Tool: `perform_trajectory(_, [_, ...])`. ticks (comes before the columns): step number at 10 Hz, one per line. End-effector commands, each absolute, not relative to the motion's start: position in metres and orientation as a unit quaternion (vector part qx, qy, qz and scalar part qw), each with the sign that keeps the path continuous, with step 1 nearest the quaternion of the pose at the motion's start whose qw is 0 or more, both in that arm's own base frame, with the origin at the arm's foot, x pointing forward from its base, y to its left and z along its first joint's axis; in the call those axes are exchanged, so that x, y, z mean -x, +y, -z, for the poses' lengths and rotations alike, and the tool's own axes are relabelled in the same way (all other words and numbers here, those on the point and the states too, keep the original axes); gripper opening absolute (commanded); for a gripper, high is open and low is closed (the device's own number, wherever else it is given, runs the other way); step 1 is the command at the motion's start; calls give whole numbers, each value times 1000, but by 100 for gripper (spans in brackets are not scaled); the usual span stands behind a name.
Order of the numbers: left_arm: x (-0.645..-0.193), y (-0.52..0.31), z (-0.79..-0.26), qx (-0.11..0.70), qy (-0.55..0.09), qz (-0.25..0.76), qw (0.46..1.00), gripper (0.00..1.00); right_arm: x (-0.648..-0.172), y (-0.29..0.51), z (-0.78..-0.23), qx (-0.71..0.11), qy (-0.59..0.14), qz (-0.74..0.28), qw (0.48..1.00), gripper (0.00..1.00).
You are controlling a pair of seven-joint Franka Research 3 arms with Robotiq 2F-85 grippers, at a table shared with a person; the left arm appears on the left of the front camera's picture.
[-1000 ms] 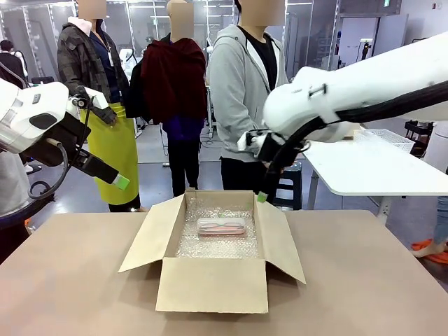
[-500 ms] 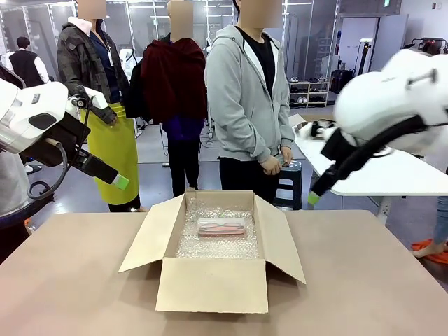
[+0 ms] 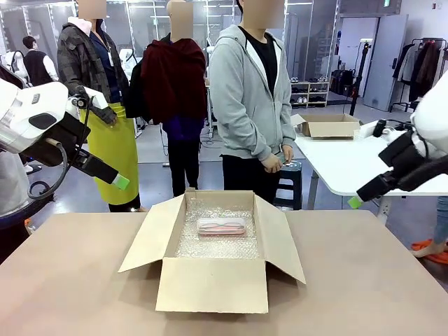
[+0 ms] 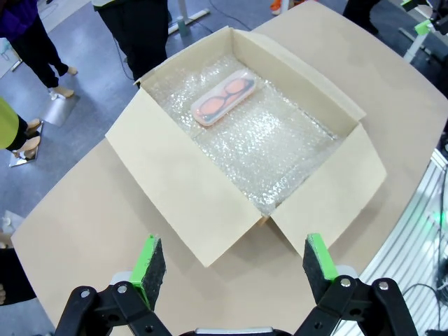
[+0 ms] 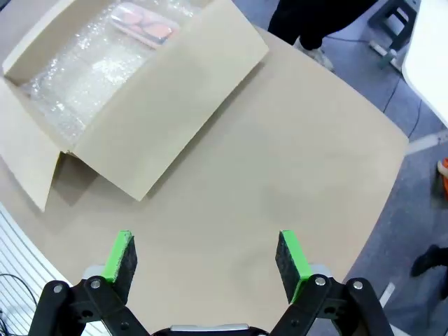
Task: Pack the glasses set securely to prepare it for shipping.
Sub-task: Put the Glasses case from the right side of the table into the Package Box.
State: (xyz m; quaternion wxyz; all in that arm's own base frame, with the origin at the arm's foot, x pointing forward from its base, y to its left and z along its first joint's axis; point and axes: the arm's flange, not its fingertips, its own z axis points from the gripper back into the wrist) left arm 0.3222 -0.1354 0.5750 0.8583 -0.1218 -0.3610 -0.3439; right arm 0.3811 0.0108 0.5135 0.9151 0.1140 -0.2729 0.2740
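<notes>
A pale pink glasses case (image 3: 221,226) is seen lying flat on the bubble wrap (image 3: 210,246) near the far wall of an open cardboard box (image 3: 210,285) on the table. The left gripper (image 4: 231,262) and right gripper (image 5: 204,255) are held raised at either side, fingers spread wide, nothing gripped.
</notes>
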Motion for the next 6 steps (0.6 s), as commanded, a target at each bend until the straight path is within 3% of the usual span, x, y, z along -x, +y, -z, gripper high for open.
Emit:
perform_trajectory(1, [-323, -133, -576, 122, -364, 346, 856, 100, -370, 14, -509, -105, -285, -248, 920, 100])
perform_trajectory(6, [-323, -133, -576, 122, -364, 346, 856, 100, -375, 7, -512, -115, -279, -265, 916, 100])
